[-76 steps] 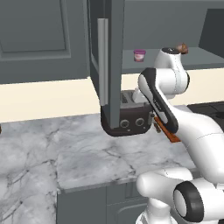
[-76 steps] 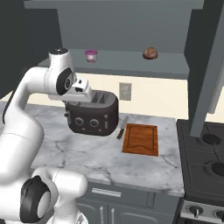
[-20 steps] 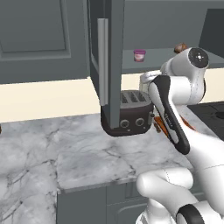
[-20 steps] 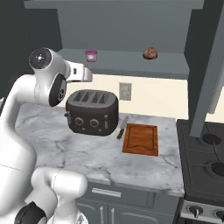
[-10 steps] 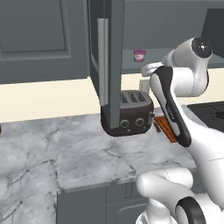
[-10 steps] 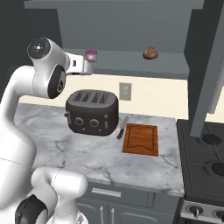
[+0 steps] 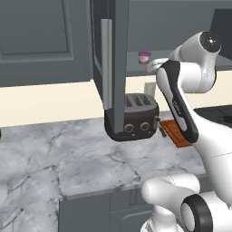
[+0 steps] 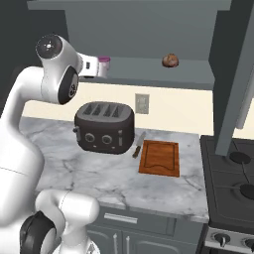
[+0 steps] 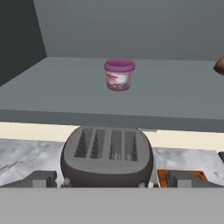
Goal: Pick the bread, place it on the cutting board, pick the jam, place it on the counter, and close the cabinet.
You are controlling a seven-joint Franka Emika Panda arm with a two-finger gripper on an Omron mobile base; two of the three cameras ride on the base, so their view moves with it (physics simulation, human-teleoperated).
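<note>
The jam [image 9: 119, 74], a pink-purple cup, stands on the open cabinet's shelf [image 9: 175, 94], straight ahead of my gripper [image 9: 113, 179]. The jaws are open with nothing between them, and the hand hovers at shelf height short of the cup. In the base views my gripper [image 8: 92, 66] partly covers the jam [image 8: 104, 66], and the jam [image 7: 144, 57] sits just beyond my gripper [image 7: 150, 66]. The bread [image 8: 170, 60] lies further right on the same shelf. The cutting board [image 8: 159, 158] lies on the marble counter [image 8: 99, 173]. The cabinet door [image 7: 108, 68] hangs open.
A dark toaster [image 8: 105, 127] stands on the counter directly below my hand. A knife [image 8: 138, 144] lies between it and the board. A stove [image 8: 233, 188] adjoins the counter on the right, under the other open cabinet door [image 8: 238, 84].
The arm has lifted, bringing the hand from just above the toaster up to shelf height in front of the jam. The jaws stay open; jam and bread have not moved.
</note>
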